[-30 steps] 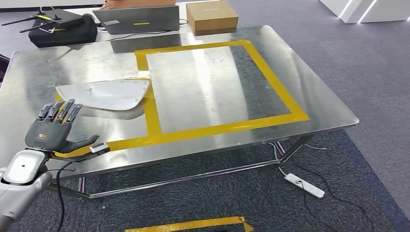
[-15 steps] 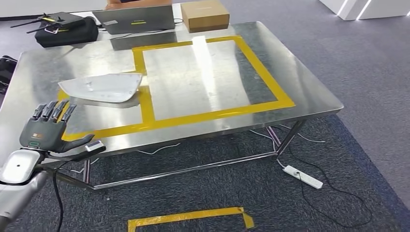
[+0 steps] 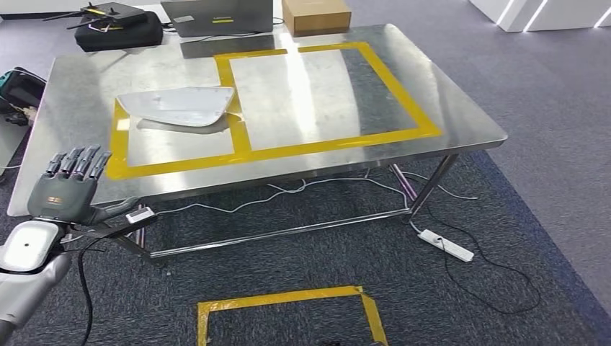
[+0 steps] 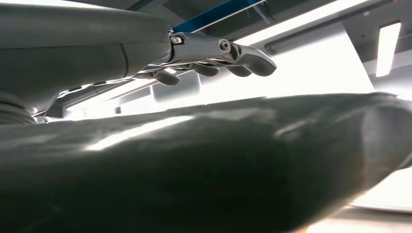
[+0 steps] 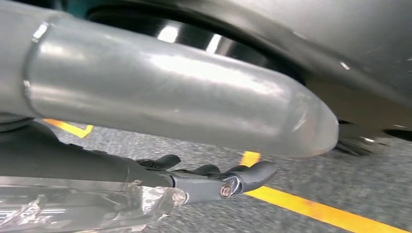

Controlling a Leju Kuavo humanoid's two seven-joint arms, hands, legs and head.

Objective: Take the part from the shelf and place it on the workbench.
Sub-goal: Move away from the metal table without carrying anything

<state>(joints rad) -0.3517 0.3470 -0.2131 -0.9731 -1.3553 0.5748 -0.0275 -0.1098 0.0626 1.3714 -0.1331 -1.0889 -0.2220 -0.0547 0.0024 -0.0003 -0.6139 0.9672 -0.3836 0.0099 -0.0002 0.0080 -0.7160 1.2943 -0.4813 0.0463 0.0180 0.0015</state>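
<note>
One flat white plastic part with a rounded, tapering outline (image 3: pixel 180 106) lies on the steel worktop (image 3: pixel 461 122), inside the smaller left-hand rectangle of yellow tape (image 3: pixel 173 163), its right tip reaching onto the tape strip that divides that rectangle from the larger one beside it; nothing grips it. The left robot hand (image 3: pixel 65 189) hangs in front of the worktop's near left corner, well apart from the part, fingers (image 3: pixel 76 162) spread and straight, thumb out to the side, holding nothing. In the right wrist view the right robot hand (image 5: pixel 214 177) appears with dark fingers loosely extended over grey carpet and a yellow floor line, and nothing shows between them. At the worktop's far edge stand one closed brown cardboard box (image 3: pixel 315 14), whose contents cannot be seen, one grey laptop (image 3: pixel 216 16) and one black bag (image 3: pixel 119 32) with antennas on top. Against the frame half a second earlier the whole view has shifted, so the camera has moved: the worktop sits higher and further back in the picture, the floor's yellow tape outline (image 3: pixel 288 306) shows more fully, and the part keeps its place within the tape. One white power strip (image 3: pixel 447 245) lies on the grey carpet (image 3: pixel 547 108) under the worktop's right end.
</note>
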